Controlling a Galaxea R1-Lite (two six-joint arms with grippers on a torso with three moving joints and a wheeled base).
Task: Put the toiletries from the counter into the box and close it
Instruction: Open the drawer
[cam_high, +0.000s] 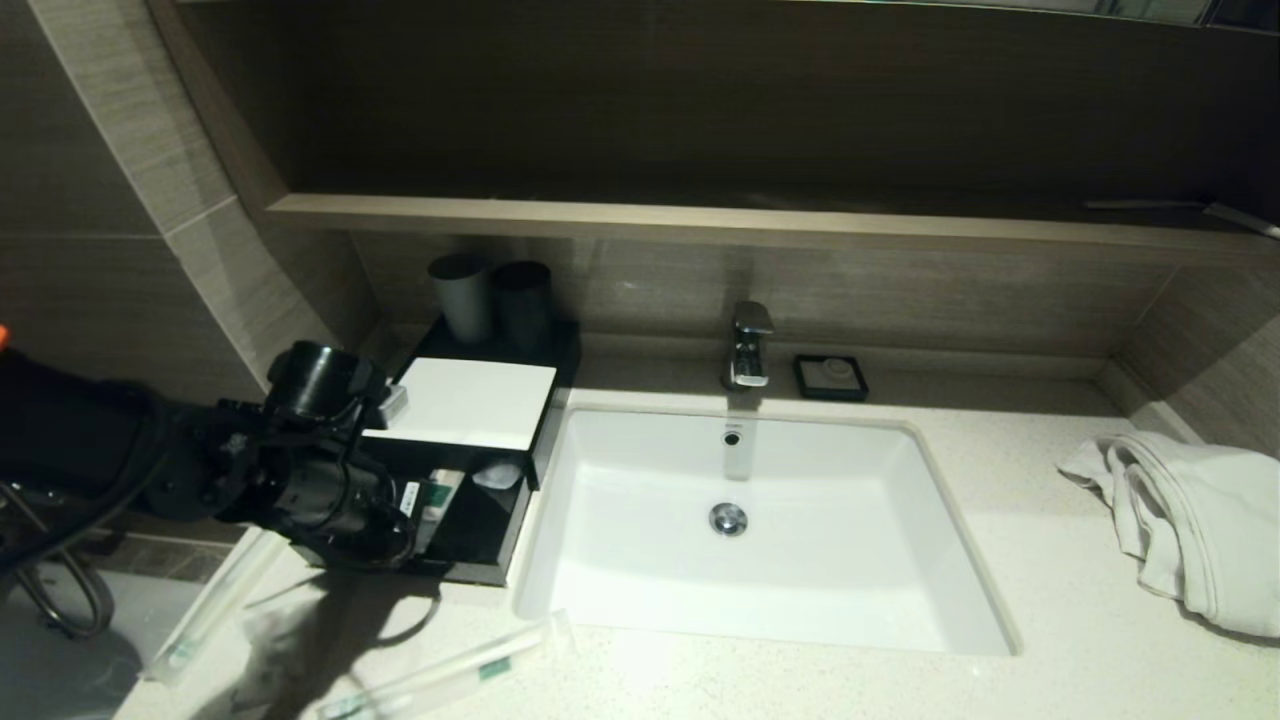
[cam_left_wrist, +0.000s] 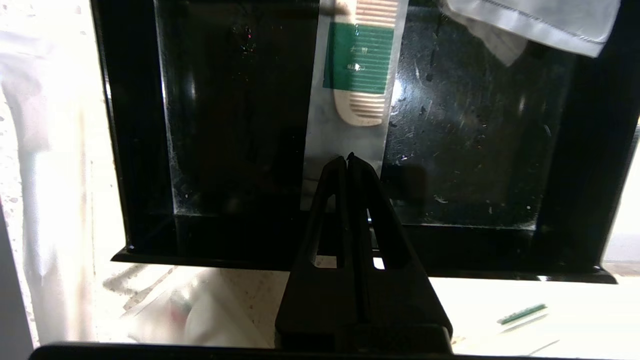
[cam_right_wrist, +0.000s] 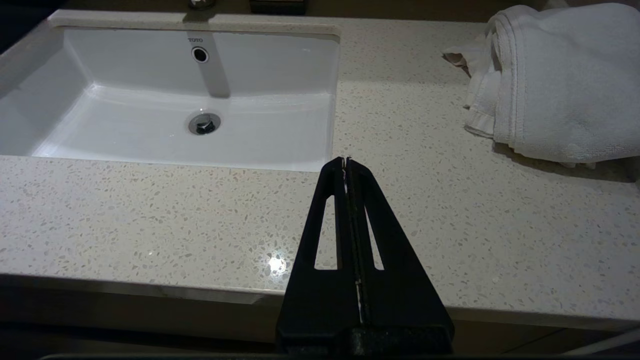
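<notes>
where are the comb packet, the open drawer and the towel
comb packet (cam_left_wrist: 356, 75), left wrist view, on its green label
open drawer (cam_left_wrist: 475, 150), left wrist view, on its bare black floor
towel (cam_high: 1195, 520), head view, on its folded middle

The left arm is matte black, built of cylindrical segments, with black cables looped alongside and a small white label near the wrist. Each gripper, left gripper and right gripper, has two flat black tapered fingers, each with an elongated slot.
</notes>
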